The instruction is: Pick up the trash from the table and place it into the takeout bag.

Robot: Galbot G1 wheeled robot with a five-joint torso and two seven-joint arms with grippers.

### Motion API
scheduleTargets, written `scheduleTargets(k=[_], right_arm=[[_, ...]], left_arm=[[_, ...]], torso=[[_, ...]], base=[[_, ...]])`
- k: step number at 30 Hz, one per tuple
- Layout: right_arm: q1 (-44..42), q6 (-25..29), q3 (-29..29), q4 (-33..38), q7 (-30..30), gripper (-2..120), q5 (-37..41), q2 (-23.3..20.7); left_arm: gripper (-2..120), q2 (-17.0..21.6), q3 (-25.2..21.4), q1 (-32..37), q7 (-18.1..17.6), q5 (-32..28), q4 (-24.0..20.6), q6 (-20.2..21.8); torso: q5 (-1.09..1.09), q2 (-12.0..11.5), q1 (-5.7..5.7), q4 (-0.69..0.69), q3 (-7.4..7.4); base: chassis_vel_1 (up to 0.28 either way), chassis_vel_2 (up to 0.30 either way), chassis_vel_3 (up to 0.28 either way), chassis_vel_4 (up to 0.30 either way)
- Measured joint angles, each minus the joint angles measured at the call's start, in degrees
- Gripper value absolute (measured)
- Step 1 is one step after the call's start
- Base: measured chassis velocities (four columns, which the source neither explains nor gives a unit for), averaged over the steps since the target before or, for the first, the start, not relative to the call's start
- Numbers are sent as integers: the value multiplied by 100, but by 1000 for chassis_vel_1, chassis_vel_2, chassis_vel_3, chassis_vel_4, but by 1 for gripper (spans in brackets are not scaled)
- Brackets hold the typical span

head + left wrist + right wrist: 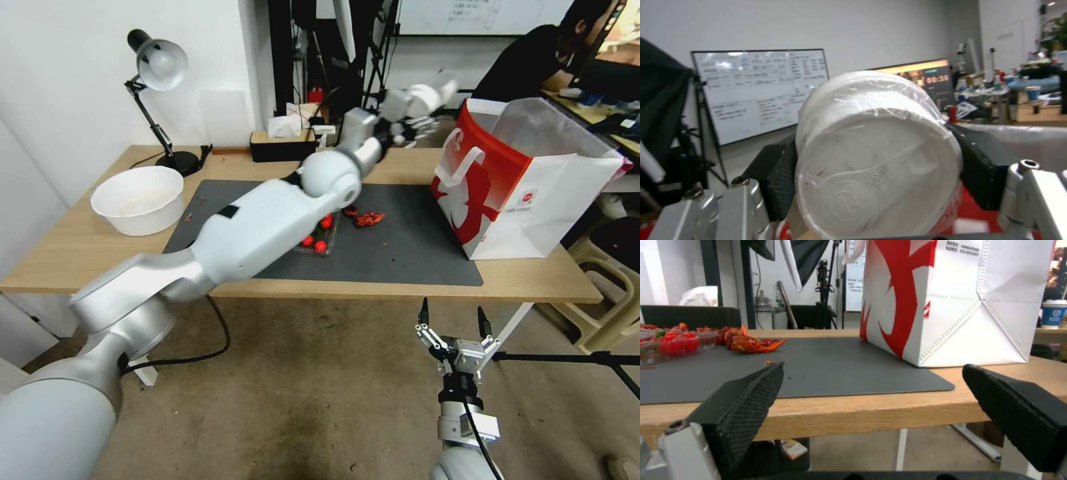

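The left gripper (876,163) is clamped on a white-lidded cup (876,160) wrapped in clear film, held in the air just beside the takeout bag's (533,193) open top. The right gripper (453,327) hangs spread apart in front of the table (67,253) edge.

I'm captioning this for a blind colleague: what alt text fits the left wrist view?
The left gripper is shut on a white-lidded cup wrapped in clear film, one black pad on each side. A whiteboard and a cluttered office stand behind.
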Motion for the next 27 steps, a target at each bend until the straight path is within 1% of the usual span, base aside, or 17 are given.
scheduleTargets(k=[1, 5, 6, 9, 10, 12, 13, 14, 15, 19, 27], right_arm=[[0, 0, 0, 0, 0, 100, 0, 0], [-13, 0, 10, 4, 6, 100, -6, 7], [-13, 0, 10, 4, 6, 100, -6, 7], [-16, 2, 13, 5, 11, 100, -11, 21], [-16, 2, 13, 5, 11, 100, -11, 21], [-15, 3, 14, 5, 14, 100, -16, 32], [-15, 3, 14, 5, 14, 100, -16, 32], [-12, 3, 13, 3, 17, 100, -18, 38], [-6, 3, 11, -3, 18, 100, -20, 39], [45, 1, -25, -74, 19, 100, -27, 38], [102, -1, -74, -135, 16, 100, -34, 38]], left_arm=[[71, 0, 0, 0, 0, 0, 0, 0], [71, -388, 105, -128, 10, -71, 180, 2], [71, -388, 105, -128, 10, -71, 180, 2], [71, -721, 151, -235, 34, -76, 444, -2], [71, -721, 151, -235, 34, -76, 444, -2], [71, -950, 170, -274, 63, -76, 643, -10], [71, -950, 170, -274, 63, -76, 643, -10], [71, -1033, 198, -289, 84, -95, 714, -26], [71, -1052, 238, -299, 96, -123, 730, -44], [71, -1077, 424, -302, 106, -175, 741, -78], [71, -1063, 554, -249, 162, -190, 746, -96]], torso=[[0, 0, 0, 0, 0], [0, 0, 0, 0, 0], [0, 0, 0, 0, 0], [0, 0, 0, 0, 0], [0, 0, 0, 0, 0], [0, 0, 0, 0, 0], [0, 0, 0, 0, 0], [0, 0, 0, -1, 0], [0, 0, 0, -2, 0], [-1, 0, 0, 0, 0], [-1, 0, 0, 0, 0]], base=[[0, 0, 0, 0], [0, 0, 0, 0], [0, 0, 0, 0], [0, 0, 0, 0], [0, 0, 0, 0], [0, 0, 0, 0], [0, 0, 0, 0], [0, 0, 0, 0], [0, 0, 0, 0], [0, 0, 0, 0], [0, 0, 0, 0]])
